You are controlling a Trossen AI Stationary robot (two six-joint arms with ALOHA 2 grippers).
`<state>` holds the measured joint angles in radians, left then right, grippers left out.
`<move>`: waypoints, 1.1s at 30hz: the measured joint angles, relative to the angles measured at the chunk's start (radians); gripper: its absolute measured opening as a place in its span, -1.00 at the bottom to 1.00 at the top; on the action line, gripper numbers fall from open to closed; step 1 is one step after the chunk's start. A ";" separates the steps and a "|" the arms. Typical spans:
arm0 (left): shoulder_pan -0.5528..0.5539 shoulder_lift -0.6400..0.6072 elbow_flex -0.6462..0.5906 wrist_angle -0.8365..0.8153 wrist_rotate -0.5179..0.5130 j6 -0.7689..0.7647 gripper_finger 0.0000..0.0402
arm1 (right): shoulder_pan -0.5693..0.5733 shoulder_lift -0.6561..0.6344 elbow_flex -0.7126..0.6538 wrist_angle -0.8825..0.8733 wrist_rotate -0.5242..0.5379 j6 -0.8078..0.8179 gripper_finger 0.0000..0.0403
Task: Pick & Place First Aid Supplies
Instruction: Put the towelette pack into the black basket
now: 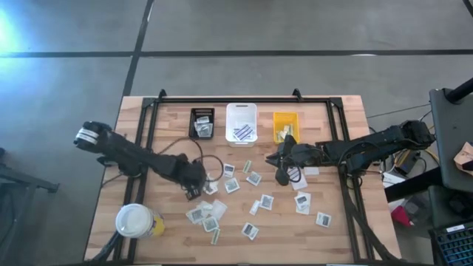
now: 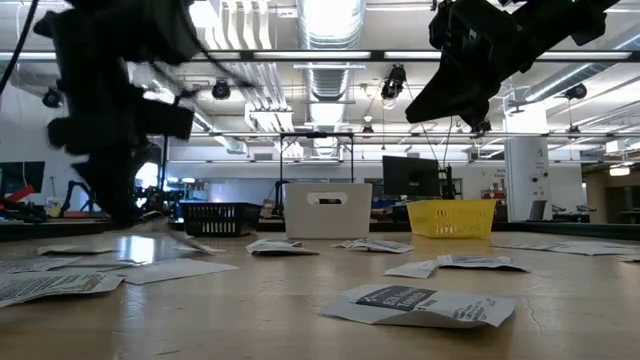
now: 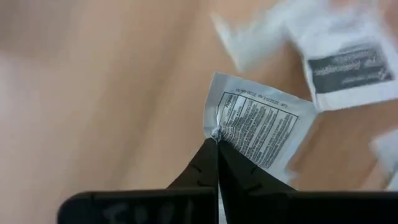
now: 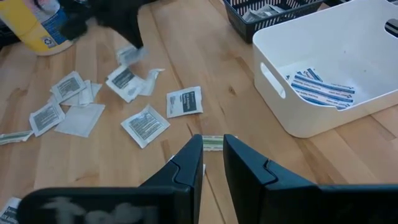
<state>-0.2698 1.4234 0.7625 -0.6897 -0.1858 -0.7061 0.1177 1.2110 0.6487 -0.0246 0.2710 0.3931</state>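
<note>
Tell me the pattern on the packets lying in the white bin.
Blue stripes on white packets, clearest in the right wrist view.

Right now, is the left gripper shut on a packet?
Yes: the left gripper is shut, its fingertips pinching a corner of a white printed packet.

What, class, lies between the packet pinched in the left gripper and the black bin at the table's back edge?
A cable. The left gripper is shut on a white packet, and the bare wood up to the black bin holds only a looped black cable running across the route.
</note>
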 joint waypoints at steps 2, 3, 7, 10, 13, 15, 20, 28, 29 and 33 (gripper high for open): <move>0.018 -0.047 0.002 -0.038 -0.035 -0.004 -1.00 | 0.000 0.000 0.000 0.000 0.000 0.000 -0.71; 0.031 -0.069 0.000 -0.064 -0.053 -0.003 -1.00 | 0.000 0.000 0.000 0.000 0.000 0.000 -0.71; 0.096 -0.162 0.002 -0.062 -0.136 0.035 -1.00 | 0.000 0.000 0.000 0.000 0.000 0.000 -0.71; 0.159 -0.214 0.003 -0.060 -0.204 0.077 -1.00 | 0.001 0.000 -0.002 0.000 0.000 0.000 -0.71; 0.226 -0.259 0.009 -0.038 -0.310 0.115 -1.00 | 0.001 0.000 -0.002 0.000 0.000 0.000 -0.71; 0.267 -0.275 0.009 -0.005 -0.366 0.136 -1.00 | 0.001 0.000 -0.003 0.000 0.000 0.000 -0.71; 0.358 -0.273 0.008 0.091 -0.408 0.221 -1.00 | 0.001 0.000 -0.008 0.000 0.000 0.000 -0.71; 0.464 -0.223 0.008 0.238 -0.423 0.340 -1.00 | 0.004 0.000 -0.014 -0.001 0.000 -0.001 -0.71; 0.473 -0.219 0.008 0.241 -0.423 0.347 -1.00 | 0.004 0.000 -0.014 -0.001 -0.001 -0.002 -0.71; 0.506 -0.213 0.008 0.246 -0.427 0.373 -1.00 | 0.007 0.000 -0.015 -0.001 0.000 -0.035 -0.71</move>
<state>0.2358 1.2102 0.7708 -0.4439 -0.6131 -0.3330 0.1246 1.2110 0.6338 -0.0257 0.2707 0.3580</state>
